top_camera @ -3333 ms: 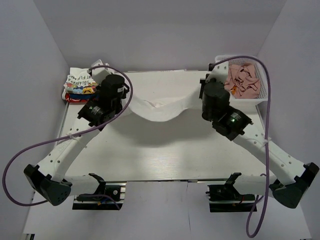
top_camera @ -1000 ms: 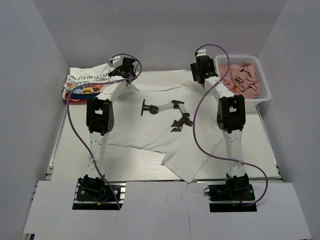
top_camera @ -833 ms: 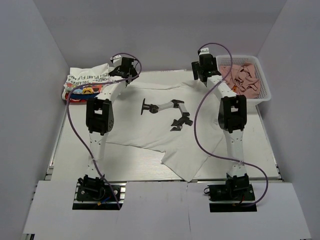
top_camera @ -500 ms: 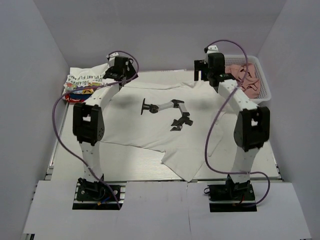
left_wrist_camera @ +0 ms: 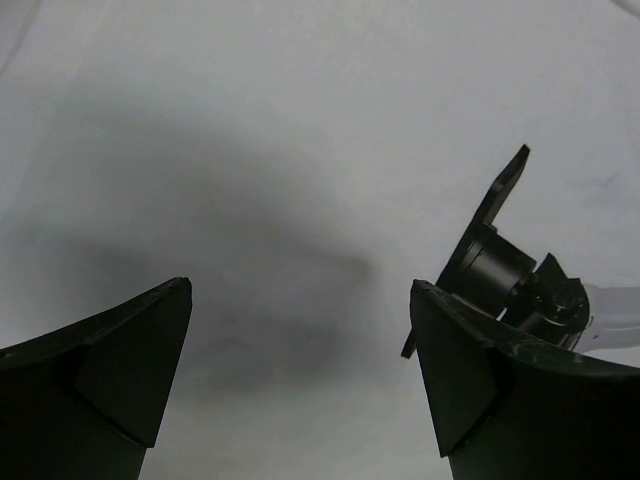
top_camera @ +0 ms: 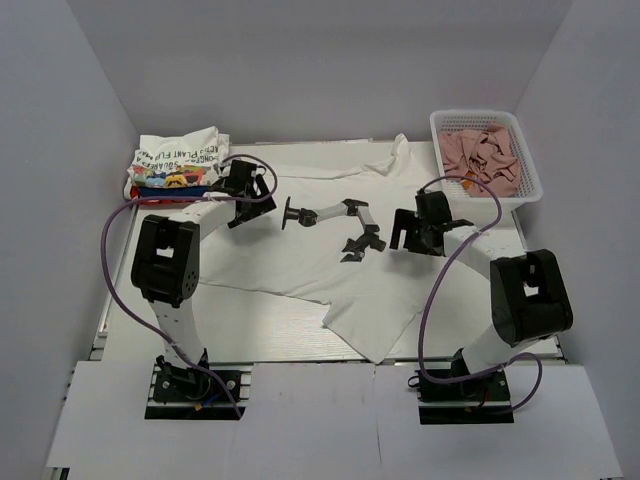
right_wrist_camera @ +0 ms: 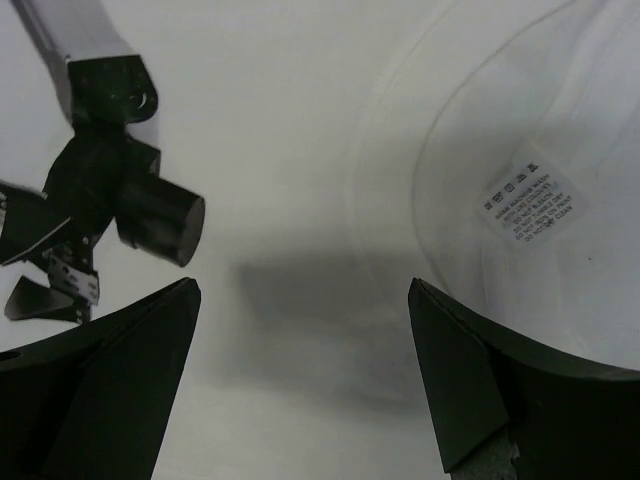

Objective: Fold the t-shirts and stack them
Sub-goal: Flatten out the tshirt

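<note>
A large white t-shirt [top_camera: 290, 262] lies spread flat over the table, its collar toward the right. It carries a black-and-white robot-arm picture [top_camera: 335, 222]. My left gripper [top_camera: 262, 187] hovers open over the shirt's left part, with bare cloth [left_wrist_camera: 250, 120] between its fingers [left_wrist_camera: 130, 370]. My right gripper [top_camera: 405, 231] hangs open over the right part, beside the collar and its sewn label [right_wrist_camera: 527, 200]. Neither holds anything. Several folded t-shirts [top_camera: 175, 165] are stacked at the far left, white with black lettering on top, colourful and red beneath.
A white mesh basket [top_camera: 475, 113] with pinkish-brown cloths [top_camera: 482, 155] stands at the far right corner. One of the shirt's sleeves reaches close to the table's near edge. Grey walls close in the left, right and back.
Both arms have drawn back from the shirt's far edge and now sit lower over its middle. The shirt, held up earlier, lies flat and has not shifted in the last second.
</note>
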### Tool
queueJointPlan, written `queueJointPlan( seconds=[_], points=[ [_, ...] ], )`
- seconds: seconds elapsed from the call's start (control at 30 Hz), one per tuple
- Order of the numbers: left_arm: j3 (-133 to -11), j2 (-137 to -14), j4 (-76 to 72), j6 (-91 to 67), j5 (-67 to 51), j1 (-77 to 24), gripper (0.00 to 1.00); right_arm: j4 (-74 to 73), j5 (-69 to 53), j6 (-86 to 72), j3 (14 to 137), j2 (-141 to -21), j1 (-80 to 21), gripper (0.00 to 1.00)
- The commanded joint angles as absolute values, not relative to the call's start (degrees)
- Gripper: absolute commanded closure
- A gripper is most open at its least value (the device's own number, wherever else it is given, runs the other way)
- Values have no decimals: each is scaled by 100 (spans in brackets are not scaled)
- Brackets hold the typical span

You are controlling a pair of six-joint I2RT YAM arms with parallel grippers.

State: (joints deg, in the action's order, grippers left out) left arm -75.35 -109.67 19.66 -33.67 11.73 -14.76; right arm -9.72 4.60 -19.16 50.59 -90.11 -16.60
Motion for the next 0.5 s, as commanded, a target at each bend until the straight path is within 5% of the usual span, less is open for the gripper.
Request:
queueJointPlan(
  seconds=[0.0, 0.47],
  points=[
    [-7375, -10802, 1951, -3489, 1151, -1468, 0, -835, 782, -2364, 5142, -9183, -1530, 10],
    [-5872, -10337, 2127, -3805, 976, -1485, 0, -1802, 905, -2470, 5897, -10397, -791, 10]
  ],
)
